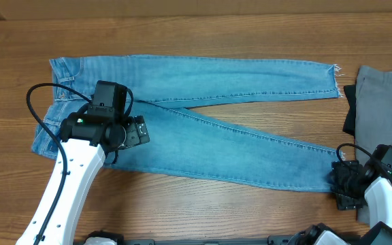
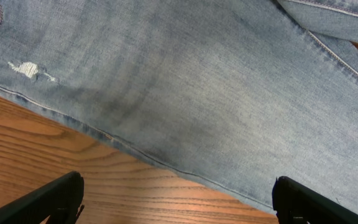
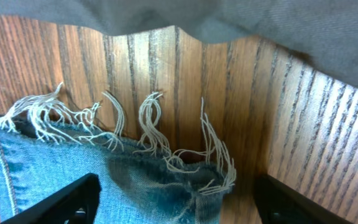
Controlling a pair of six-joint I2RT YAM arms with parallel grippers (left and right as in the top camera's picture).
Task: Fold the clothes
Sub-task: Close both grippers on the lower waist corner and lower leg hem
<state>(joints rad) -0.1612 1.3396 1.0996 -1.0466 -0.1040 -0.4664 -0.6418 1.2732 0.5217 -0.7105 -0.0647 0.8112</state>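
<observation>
Left gripper (image 1: 139, 131), right gripper (image 1: 343, 181), one jeans (image 1: 237, 153), one grey cloth (image 1: 384, 102)

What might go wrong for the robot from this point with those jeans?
1. The right tool straddles the frayed hem; it may pinch only loose threads, and the leg could slip out when lifted.
2. The gray cloth lies right beside that hem, so it might get caught and dragged along.
3. The left tool hangs open at the lower edge of the jeans, partly over bare table; it may miss the denim.
</observation>
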